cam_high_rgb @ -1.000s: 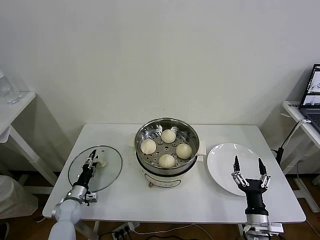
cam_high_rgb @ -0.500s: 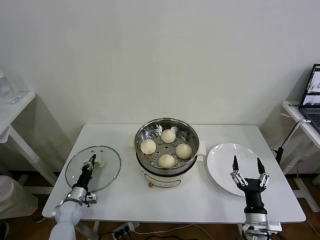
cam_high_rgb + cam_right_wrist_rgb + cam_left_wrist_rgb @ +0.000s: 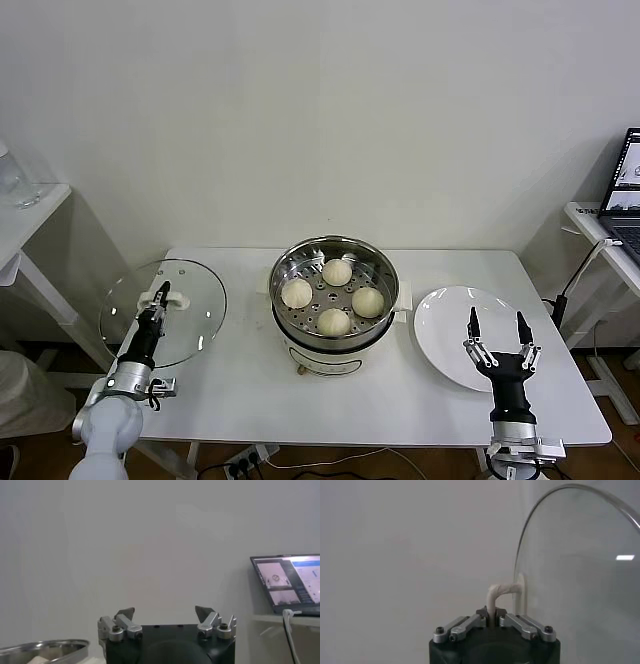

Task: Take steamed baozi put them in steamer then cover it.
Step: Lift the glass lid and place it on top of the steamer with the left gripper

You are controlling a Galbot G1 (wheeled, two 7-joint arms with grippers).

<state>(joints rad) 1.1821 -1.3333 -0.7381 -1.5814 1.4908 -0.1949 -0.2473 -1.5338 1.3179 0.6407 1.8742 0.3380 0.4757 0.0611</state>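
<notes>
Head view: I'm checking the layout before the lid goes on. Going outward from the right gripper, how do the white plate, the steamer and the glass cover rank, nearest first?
From the right gripper, open at the table's front right:
1. White plate, directly beside and under it, on the right.
2. Steamer, table centre, holding four baozi.
3. Cover, far left, tilted up off the table, held by its handle in the shut left gripper.

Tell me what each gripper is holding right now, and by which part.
The left gripper is shut on the cover, pinching its cream-white handle. The right gripper is open over the white plate, holding nothing.
</notes>
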